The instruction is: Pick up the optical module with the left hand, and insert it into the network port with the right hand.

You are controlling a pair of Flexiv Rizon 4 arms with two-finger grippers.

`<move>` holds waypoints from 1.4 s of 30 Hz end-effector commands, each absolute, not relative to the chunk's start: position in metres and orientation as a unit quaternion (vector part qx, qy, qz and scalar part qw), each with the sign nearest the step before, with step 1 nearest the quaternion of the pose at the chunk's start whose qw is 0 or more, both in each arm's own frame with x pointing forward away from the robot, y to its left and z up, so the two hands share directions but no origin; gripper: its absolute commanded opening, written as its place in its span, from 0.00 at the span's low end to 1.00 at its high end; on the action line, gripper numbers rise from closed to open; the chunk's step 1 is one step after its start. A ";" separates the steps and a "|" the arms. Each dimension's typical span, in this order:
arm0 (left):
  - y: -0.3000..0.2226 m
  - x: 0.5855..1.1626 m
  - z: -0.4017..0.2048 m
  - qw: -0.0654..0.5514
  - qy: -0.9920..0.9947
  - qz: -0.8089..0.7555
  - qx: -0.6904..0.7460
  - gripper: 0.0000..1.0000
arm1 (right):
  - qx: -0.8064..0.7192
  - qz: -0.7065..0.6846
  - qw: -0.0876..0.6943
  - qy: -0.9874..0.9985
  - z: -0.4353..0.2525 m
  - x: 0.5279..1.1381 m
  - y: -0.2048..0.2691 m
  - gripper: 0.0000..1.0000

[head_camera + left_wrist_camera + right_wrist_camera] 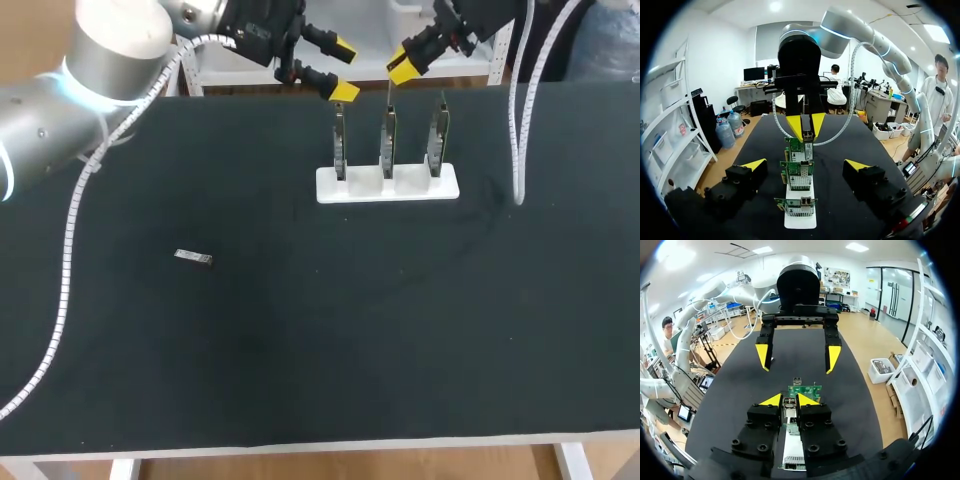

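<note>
Optical module (193, 257): small slim grey bar, flat on table (320, 340), slightly skewed. Lies well apart from white card holder (360, 188), toward left arm's side and nearer robot. Untouched.

Step in hand, judged: right gripper putting another optical module into middle card's port.

Left gripper (344, 69): fingers wide apart, empty, beside holder's left end.

Next move, judged: travel from holder to module, descend, set fingers across its narrow sides.

Right gripper (403, 65): tips drawn together, over middle of 3 upright cards (387, 140) in holder.
</note>
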State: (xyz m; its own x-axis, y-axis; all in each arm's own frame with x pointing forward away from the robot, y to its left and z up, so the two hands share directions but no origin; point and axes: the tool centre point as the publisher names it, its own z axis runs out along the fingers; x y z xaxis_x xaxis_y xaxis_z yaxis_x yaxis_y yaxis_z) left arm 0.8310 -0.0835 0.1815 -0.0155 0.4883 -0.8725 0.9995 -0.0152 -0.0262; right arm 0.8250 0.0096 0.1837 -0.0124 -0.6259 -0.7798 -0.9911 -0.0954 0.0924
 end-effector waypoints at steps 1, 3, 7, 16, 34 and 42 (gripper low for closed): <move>-0.083 0.828 0.181 0.350 0.610 -0.366 0.609 1.00 | -0.693 0.470 0.121 0.534 0.184 0.832 0.008 0.00; -0.083 0.828 0.181 0.350 0.610 -0.366 0.609 1.00 | -0.694 0.471 0.119 0.532 0.184 0.831 0.008 0.00; -0.083 0.828 0.181 0.350 0.610 -0.366 0.609 1.00 | -0.694 0.472 0.115 0.531 0.182 0.830 0.005 0.00; -0.083 0.828 0.181 0.350 0.610 -0.366 0.609 1.00 | -0.694 0.472 0.112 0.531 0.182 0.831 0.005 0.00; -0.083 0.828 0.181 0.350 0.610 -0.366 0.609 1.00 | -0.693 0.473 0.109 0.533 0.177 0.830 0.008 0.00; -0.083 0.828 0.181 0.350 0.610 -0.366 0.609 1.00 | -0.694 0.468 0.110 0.536 0.175 0.833 0.009 0.00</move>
